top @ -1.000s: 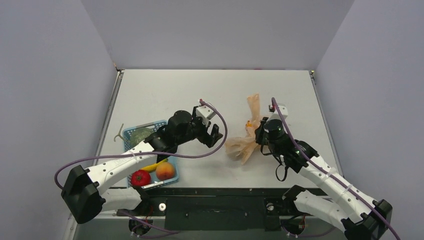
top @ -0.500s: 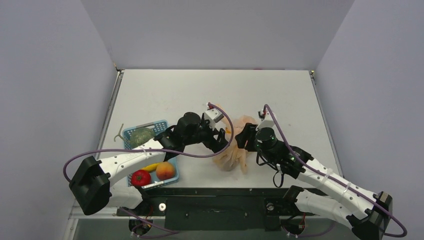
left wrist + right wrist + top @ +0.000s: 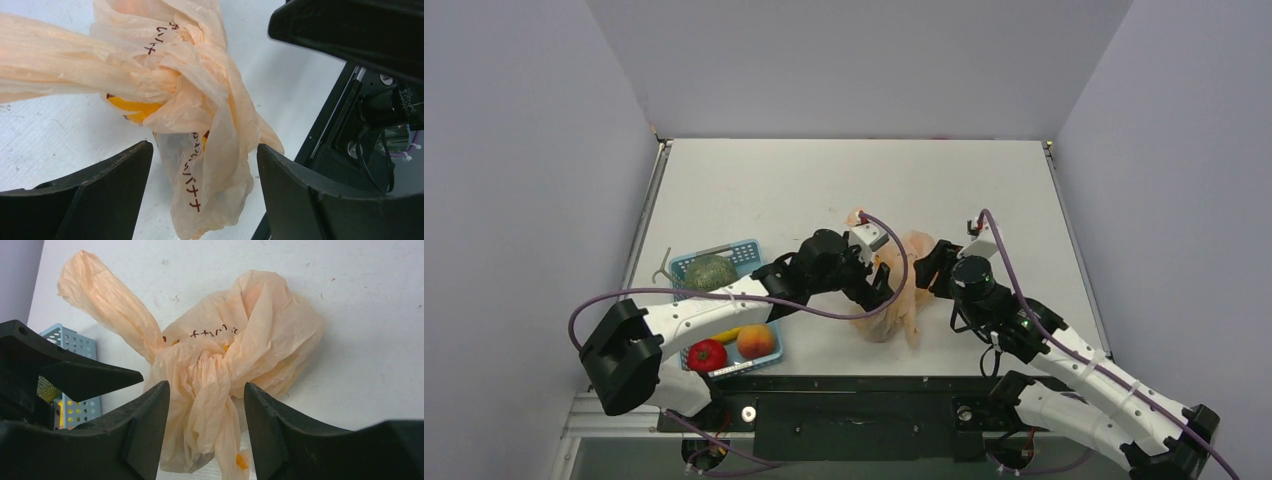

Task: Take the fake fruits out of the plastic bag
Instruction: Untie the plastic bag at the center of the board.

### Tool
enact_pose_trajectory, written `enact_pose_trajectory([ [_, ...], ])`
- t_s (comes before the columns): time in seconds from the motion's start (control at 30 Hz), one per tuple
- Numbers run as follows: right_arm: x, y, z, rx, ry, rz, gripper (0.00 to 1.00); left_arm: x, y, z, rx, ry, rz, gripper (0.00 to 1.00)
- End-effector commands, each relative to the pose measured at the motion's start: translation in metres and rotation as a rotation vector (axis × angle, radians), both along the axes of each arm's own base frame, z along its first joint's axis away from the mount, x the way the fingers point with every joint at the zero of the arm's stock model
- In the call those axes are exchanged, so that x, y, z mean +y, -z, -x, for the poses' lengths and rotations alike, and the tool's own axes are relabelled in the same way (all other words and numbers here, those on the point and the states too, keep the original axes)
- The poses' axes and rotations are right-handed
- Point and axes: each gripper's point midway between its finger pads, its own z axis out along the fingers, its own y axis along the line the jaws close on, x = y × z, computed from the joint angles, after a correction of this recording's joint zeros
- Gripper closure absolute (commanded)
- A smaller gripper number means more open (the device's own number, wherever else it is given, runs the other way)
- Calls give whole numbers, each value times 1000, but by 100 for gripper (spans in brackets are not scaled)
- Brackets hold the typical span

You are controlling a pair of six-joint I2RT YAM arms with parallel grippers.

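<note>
We begin at the left gripper (image 3: 202, 155). Its two black fingers (image 3: 105, 190) stand wide apart and grip nothing. A loose fold of the plastic bag (image 3: 200, 100) hangs down into the gap between them. We cannot tell whether the plastic brushes the finger on the right of that view. Just above the gap the bag is gathered into a twisted bunch, and one long strip of it stretches off to the left. Under that bunch a yellow-orange fake fruit (image 3: 131, 107) shows through the thin film, inside the bag.

The right gripper (image 3: 206, 390) is spread open too. The crumpled neck of the bag sits in the space between its fingertips, and we see no pinch on it. Beyond them the bag bulges in a rounded heap, with one handle pointing up and away to the left. Dark printed characters run across the plastic.

From the top camera, the two grippers face each other across the bag, the left one on its left side and the right one on its right. The bag lies on the white table (image 3: 774, 190), toward the near edge. To its left stands a blue basket (image 3: 744, 245) holding a green melon (image 3: 709, 270), a banana (image 3: 729, 333), a red fruit (image 3: 706, 355) and a peach (image 3: 754, 342).
</note>
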Motion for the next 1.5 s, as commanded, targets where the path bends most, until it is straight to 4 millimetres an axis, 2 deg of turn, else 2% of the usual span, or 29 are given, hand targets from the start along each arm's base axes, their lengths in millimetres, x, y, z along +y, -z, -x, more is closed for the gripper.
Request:
enact_pose_trajectory([
  [0.0,9,14,-1,50,-24,4,50,-16,-21,-12,-35,-16,19,28],
  [0.07,14,21,-1,68,-47,18,51,-18,-16,-16,-20,-27,-5,41],
  [0.1,16,25,-1,78,-55,26,51,-17,-10,-17,-6,-33,-26,54],
  [0.13,19,27,0,85,-73,28,51,-16,-7,-19,2,-46,-47,60],
  [0.17,22,32,-1,93,-81,32,52,-14,-3,-19,12,-53,-68,73],
  [0.23,28,40,-1,113,-93,30,53,-11,2,-21,15,-73,-90,90],
  [0.33,31,49,-1,124,-95,26,57,-11,4,-21,23,-78,-89,100],
  [0.43,36,56,-2,118,-106,1,60,-12,3,-19,31,-68,-83,100],
  [0.57,53,60,-3,126,-164,-40,79,-15,-2,-14,30,-39,-57,100],
  [0.6,56,61,-2,131,-174,-49,89,-15,-4,-14,24,-35,-55,90],
  [0.67,64,63,-1,139,-198,-77,100,-13,-9,-14,10,-34,-48,78],
  [0.73,68,65,1,139,-214,-109,100,-10,-14,-17,-15,-41,-43,60],
  [0.77,72,61,2,128,-224,-141,100,-8,-13,-19,-24,-47,-45,58],
  [0.8,72,65,5,134,-233,-148,100,-6,-17,-21,-42,-50,-44,54],
  [1.0,88,54,18,112,-368,-182,100,13,-23,-40,-79,-110,-26,49],
  [1.1,87,58,20,119,-409,-126,96,16,-20,-43,-85,-109,-29,49],
  [1.2,65,59,10,130,-328,-97,87,20,-15,-41,-106,-107,-37,48],
  [1.23,60,59,8,136,-314,-107,77,22,-16,-43,-104,-120,-21,48],
  [1.3,51,49,3,149,-311,-158,63,27,-18,-44,-66,-162,22,48],
  [1.33,43,47,2,164,-317,-161,62,31,-21,-45,-35,-203,11,48],
  [1.37,41,37,-1,153,-314,-160,59,31,-21,-45,-12,-220,1,48],
  [1.47,26,33,-2,162,-301,-112,50,20,-49,-46,59,-284,16,48],
])
